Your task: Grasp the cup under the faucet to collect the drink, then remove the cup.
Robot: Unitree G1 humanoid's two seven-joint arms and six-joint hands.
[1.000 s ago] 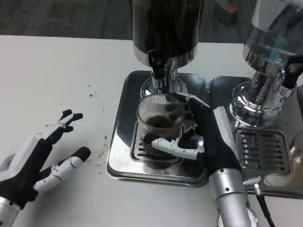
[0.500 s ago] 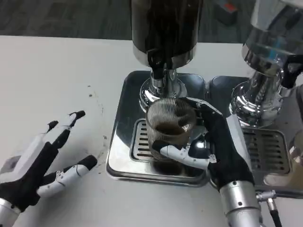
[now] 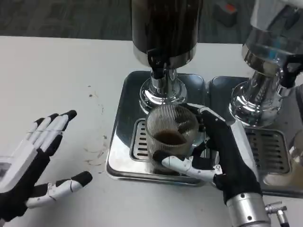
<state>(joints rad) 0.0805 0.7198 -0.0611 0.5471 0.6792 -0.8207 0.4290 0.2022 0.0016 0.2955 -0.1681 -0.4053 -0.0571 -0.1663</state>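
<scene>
You see the ribbed clear cup (image 3: 171, 132) upright, holding a little dark drink, over the drip tray (image 3: 124, 142) grate, just forward of the faucet (image 3: 158, 64).

We see bare white table (image 3: 57, 61) open to the left; the dark dispenser (image 3: 165, 28) and second silver dispenser (image 3: 267, 71) block behind and right.
</scene>
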